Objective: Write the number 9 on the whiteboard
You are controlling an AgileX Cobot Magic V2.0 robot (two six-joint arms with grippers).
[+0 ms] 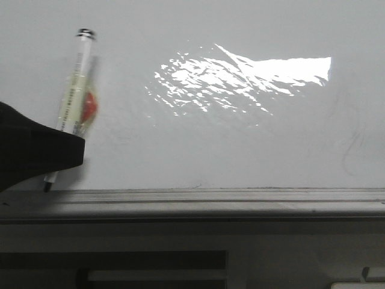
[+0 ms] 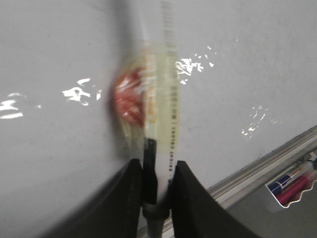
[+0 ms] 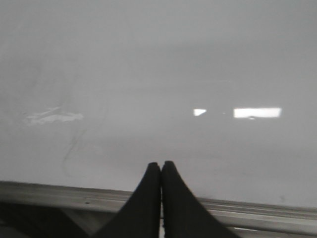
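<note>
The whiteboard (image 1: 228,138) fills the front view, glossy white with a bright glare patch (image 1: 240,75). No dark drawn number 9 shows on it in any view. My left gripper (image 1: 71,148) is at the far left, shut on a white marker (image 1: 75,102) wrapped in yellowish tape with a red patch. The marker's cap end points up and its dark tip (image 1: 47,186) is low, just above the ledge. In the left wrist view the jaws (image 2: 156,166) clamp the marker (image 2: 166,99) against the board (image 2: 59,148). My right gripper (image 3: 161,164) is shut and empty, facing the board (image 3: 158,74).
A grey metal ledge (image 1: 240,195) runs along the board's lower edge, and also shows in the left wrist view (image 2: 277,158) and the right wrist view (image 3: 257,207). Faint grey curved smudges (image 1: 349,150) mark the board's right side. Spare markers (image 2: 292,184) lie in a holder beside the ledge.
</note>
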